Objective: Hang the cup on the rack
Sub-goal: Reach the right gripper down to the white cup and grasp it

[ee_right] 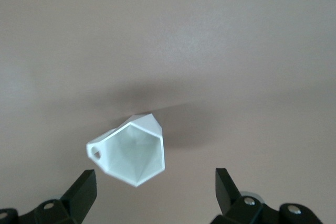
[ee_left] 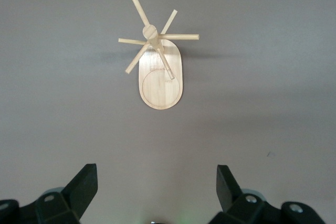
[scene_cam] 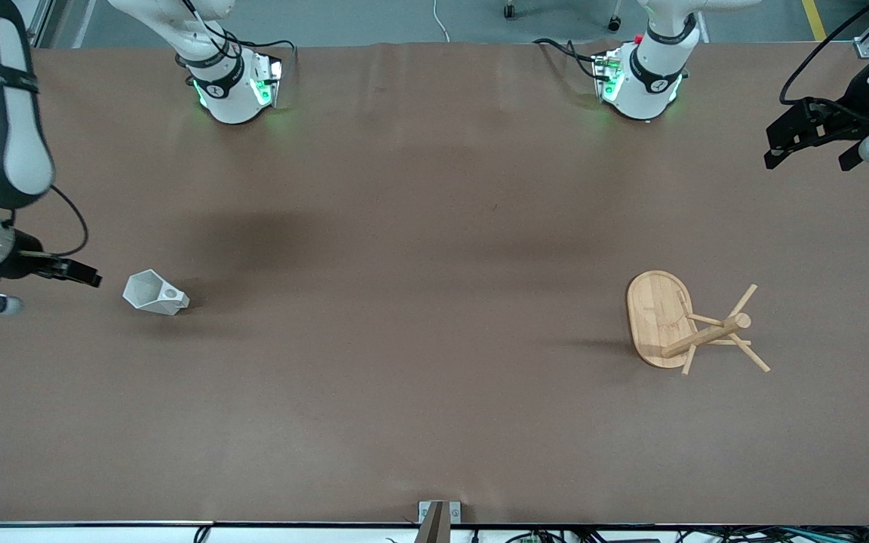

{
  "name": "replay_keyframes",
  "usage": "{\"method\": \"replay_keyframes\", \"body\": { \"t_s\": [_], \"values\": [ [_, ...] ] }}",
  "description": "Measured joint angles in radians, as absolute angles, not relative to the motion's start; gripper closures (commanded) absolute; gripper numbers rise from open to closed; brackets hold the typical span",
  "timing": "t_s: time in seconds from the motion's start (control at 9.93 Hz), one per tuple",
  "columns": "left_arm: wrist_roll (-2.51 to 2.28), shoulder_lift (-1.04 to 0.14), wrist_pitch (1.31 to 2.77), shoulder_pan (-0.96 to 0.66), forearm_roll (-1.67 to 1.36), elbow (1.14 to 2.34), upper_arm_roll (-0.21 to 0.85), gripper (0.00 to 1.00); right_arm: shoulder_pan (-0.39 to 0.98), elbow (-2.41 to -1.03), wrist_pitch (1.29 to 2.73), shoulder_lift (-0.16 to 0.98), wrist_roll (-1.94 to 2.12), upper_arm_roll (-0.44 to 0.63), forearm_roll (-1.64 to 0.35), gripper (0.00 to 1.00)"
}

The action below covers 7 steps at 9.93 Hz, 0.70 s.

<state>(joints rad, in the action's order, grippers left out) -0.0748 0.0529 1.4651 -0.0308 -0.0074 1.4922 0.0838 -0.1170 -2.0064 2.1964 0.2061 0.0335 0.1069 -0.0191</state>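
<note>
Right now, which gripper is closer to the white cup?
The right gripper. It sits open beside the cup at the right arm's end of the table, not touching it. The left gripper hangs open at the left arm's end, near the rack.

I am seeing the cup [scene_cam: 154, 293] lying toward the right arm's end of the table [scene_cam: 404, 302]. The rack [scene_cam: 687, 324] is standing well apart, toward the left arm's end.

White arms [scene_cam: 653, 68], black tools [scene_cam: 808, 136]
</note>
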Motion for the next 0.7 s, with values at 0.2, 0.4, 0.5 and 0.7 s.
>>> {"method": "replay_keyframes", "body": {
  "t_s": [0.2,0.4,0.5,0.7],
  "values": [
    [-0.075,0.053,1.465,-0.030,-0.007,1.493,0.084,0.00,-0.118,-2.111,2.385,0.253,0.033,0.107,-0.019,0.02],
    [-0.075,0.053,1.465,-0.031,-0.007,1.493,0.084,0.00,-0.117,-2.187,2.505,0.287,0.033,0.105,-0.019,0.13],
    [-0.075,0.053,1.465,-0.031,-0.007,1.493,0.084,0.00,-0.117,-2.197,2.521,0.304,0.033,0.105,-0.019,0.25],
    [-0.075,0.053,1.465,-0.031,-0.007,1.493,0.084,0.00,-0.117,-2.197,2.526,0.319,0.033,0.104,-0.019,0.54]
  ]
}}
